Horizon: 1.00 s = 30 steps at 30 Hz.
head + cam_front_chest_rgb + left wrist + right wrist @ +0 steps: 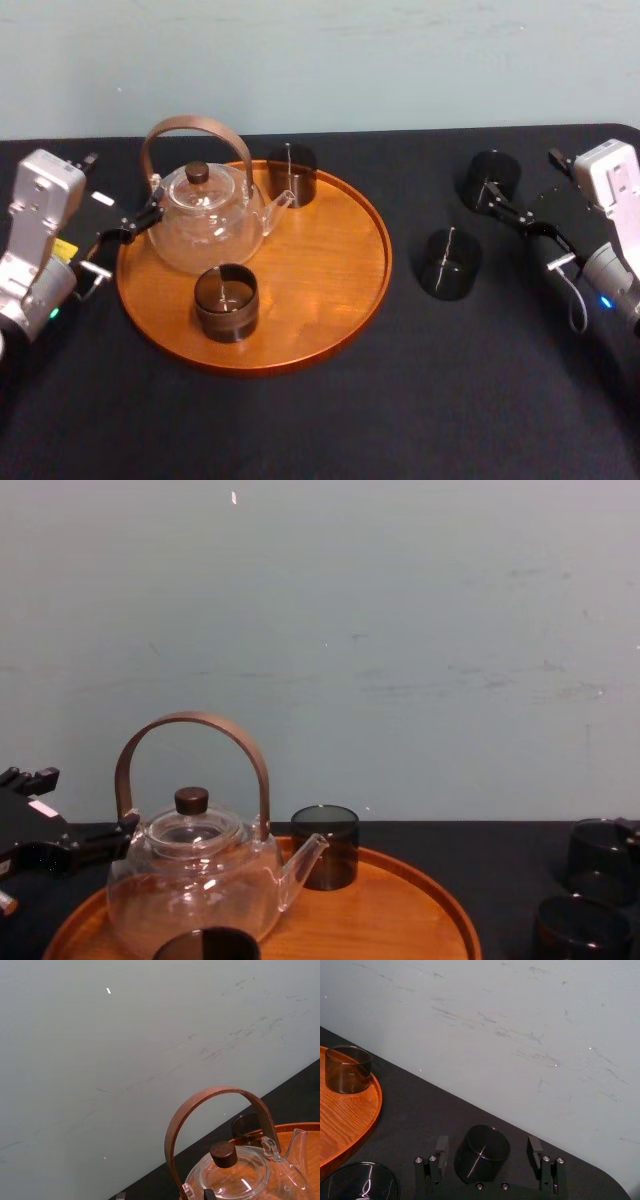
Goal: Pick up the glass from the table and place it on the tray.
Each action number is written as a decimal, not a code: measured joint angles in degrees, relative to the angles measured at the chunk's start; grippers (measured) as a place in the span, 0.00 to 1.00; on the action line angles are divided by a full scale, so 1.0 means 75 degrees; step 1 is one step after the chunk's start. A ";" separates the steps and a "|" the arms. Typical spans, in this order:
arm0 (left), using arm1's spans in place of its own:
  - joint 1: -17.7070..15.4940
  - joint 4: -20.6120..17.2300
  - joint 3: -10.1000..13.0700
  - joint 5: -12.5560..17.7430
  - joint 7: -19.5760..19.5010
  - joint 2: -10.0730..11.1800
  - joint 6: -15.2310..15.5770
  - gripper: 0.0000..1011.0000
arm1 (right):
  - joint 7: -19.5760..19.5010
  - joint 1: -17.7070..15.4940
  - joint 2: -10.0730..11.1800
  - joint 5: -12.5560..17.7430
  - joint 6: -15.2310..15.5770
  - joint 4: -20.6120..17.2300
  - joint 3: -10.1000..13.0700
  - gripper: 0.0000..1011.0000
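Two dark smoky glasses stand on the black table [330,420], right of the tray. The far glass [495,172] [482,1152] sits near the spread fingers [441,1149] of my right gripper [505,204] [488,1149], which is open but not around it. The nearer glass [450,263] [360,1185] stands free. On the round orange-brown tray [330,270] there are two more glasses, one at the back [291,172] and one at the front [226,300]. My left gripper [140,222] rests open at the tray's left rim, beside the teapot.
A glass teapot [205,220] with a brown arched handle takes up the left half of the tray. The tray's right half is bare wood. A pale wall [400,630] rises just behind the table's far edge.
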 joint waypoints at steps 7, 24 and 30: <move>-0.0001 0.0000 -0.0001 0.0000 0.0000 0.0000 0.0000 1.00 | 0.0000 0.0000 0.0000 0.0000 0.0000 0.0000 0.0000 0.99; -0.0001 0.0000 -0.0001 0.0000 0.0000 0.0000 0.0000 1.00 | 0.0000 0.0000 0.0000 0.0000 0.0000 0.0000 0.0000 0.99; -0.0001 0.0000 -0.0001 0.0000 0.0000 0.0000 0.0000 1.00 | 0.0000 0.0000 -0.0001 0.0000 0.0000 0.0000 0.0000 0.99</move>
